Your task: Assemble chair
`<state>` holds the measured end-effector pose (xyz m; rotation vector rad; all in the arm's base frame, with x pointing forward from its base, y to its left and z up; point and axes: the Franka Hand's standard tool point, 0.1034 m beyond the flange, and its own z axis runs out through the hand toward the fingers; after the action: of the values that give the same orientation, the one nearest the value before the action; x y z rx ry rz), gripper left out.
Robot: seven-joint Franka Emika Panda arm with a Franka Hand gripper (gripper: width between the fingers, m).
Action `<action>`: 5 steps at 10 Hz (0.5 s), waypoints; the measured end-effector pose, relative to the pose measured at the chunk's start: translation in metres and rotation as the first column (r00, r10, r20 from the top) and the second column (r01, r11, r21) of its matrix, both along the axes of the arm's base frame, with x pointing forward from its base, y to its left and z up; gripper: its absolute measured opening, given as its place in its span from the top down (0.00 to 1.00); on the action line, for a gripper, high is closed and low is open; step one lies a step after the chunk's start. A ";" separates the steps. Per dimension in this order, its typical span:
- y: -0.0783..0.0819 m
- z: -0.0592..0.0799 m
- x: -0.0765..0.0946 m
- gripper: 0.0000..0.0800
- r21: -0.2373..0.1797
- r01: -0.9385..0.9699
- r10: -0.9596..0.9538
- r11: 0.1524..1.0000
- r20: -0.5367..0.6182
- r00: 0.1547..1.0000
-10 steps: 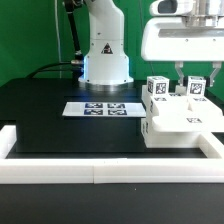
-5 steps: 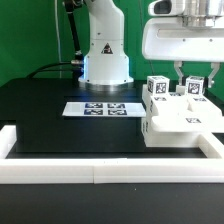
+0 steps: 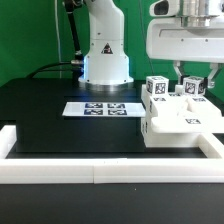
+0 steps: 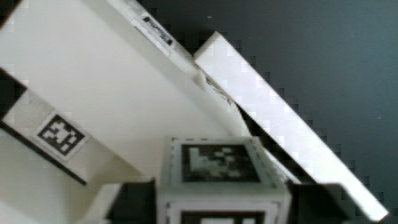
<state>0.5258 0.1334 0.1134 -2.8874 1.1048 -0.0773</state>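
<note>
Change: none in the grip since a second ago – fingers still closed on the rear post | chair [image 3: 180, 118] at exterior view's right on tabletop [image 3: 50, 115], against rail [image 3: 100, 172] | You can treat that post as still held – no release yet.

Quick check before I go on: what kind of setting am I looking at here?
Most likely a robotics lab test bench: a black table edged by a white border rail, a marker board of printed tags lying flat, and a tagged white chair part-built near the arm's base.
</note>
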 end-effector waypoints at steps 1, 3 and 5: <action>0.000 0.000 0.000 0.43 -0.002 -0.033 0.033 0.999 0.001 0.999; 0.003 0.000 -0.001 0.21 -0.004 -0.067 0.067 0.998 0.001 0.998; 0.002 0.000 -0.001 0.19 -0.022 -0.296 0.296 0.955 0.005 0.955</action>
<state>0.5251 0.1356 0.1133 -3.0301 0.6613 -0.0884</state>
